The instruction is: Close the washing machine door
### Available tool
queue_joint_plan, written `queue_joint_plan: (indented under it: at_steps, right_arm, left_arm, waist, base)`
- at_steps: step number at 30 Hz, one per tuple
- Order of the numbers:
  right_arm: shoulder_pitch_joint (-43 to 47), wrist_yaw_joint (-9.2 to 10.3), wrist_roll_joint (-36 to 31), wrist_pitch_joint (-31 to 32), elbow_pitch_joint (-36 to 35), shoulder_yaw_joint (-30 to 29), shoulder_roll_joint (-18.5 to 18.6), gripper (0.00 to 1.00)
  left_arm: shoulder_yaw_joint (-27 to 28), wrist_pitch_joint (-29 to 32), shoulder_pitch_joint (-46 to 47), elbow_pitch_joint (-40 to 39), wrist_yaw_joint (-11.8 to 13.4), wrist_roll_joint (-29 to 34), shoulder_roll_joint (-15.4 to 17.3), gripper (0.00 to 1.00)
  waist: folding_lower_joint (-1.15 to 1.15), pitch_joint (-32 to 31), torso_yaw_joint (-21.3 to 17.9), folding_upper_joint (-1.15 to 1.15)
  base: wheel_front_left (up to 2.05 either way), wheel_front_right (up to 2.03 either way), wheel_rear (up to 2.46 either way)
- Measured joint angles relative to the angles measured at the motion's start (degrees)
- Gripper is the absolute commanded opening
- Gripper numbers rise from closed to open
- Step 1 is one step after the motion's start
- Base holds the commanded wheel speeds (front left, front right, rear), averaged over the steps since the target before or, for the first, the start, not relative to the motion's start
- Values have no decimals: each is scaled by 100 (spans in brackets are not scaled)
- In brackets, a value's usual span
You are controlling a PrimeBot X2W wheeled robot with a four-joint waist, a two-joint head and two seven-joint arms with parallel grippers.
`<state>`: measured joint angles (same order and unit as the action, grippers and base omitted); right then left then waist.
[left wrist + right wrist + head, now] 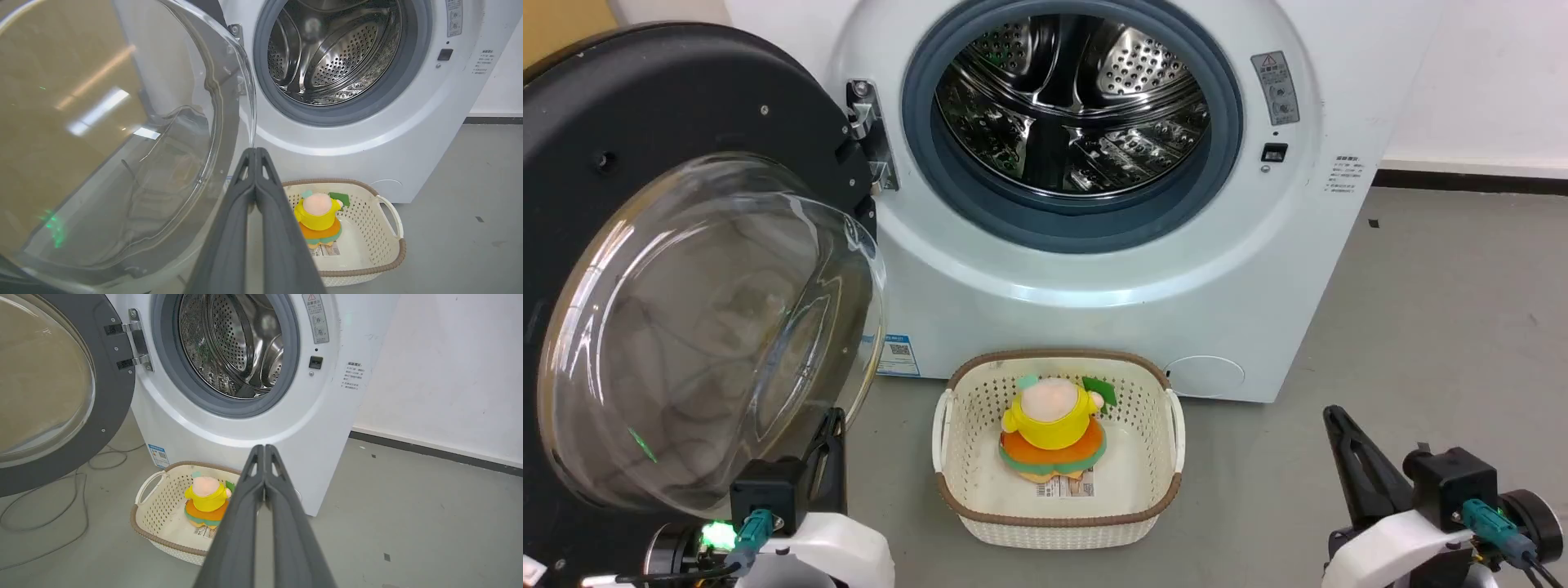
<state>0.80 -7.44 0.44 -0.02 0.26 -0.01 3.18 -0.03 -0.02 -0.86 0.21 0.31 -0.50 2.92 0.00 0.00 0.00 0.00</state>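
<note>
Grey floor (pixel 1437 327), scuffed in spots. At its near edge, the left end effector (pixel 255 152) and right end effector (pixel 264 448), each pinched fully together, holding nothing. Between them and further in, a white woven basket (pixel 1058 531) sits on the floor with a plush toy (pixel 1052 425) inside, just before the washing machine (pixel 1094 278). Loose cable (pixel 61 535) trails along the floor's left side. Washing machine door (pixel 645 98) hangs wide open on its left hinge, glass bowl bulging out close beside the left end effector. Machine stands at the floor's far edge by a white wall (pixel 449 355).
</note>
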Motion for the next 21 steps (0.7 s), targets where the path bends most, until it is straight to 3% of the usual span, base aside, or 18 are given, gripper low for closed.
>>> queue_joint_plan:
  at_steps: [15, 16, 21]
  right_arm:
    - [0, 0, 0, 0, 0, -1, 0, 0]
    - [0, 0, 0, 0, 0, 0, 0, 100]
    - [3, 0, 5, -1, 7, -5, 1, 100]
  left_arm:
    - [0, 0, 0, 0, 0, 0, -1, 0]
    - [-1, 0, 0, 0, 0, 1, -1, 100]
    - [-5, 0, -3, 8, 3, -11, -1, 100]
  waist:
    - [0, 0, 0, 0]
    - [0, 0, 0, 0]
    - [0, 0, 0, 0]
  base:
    - [0, 0, 0]
    - [0, 0, 0]
    - [0, 0, 0]
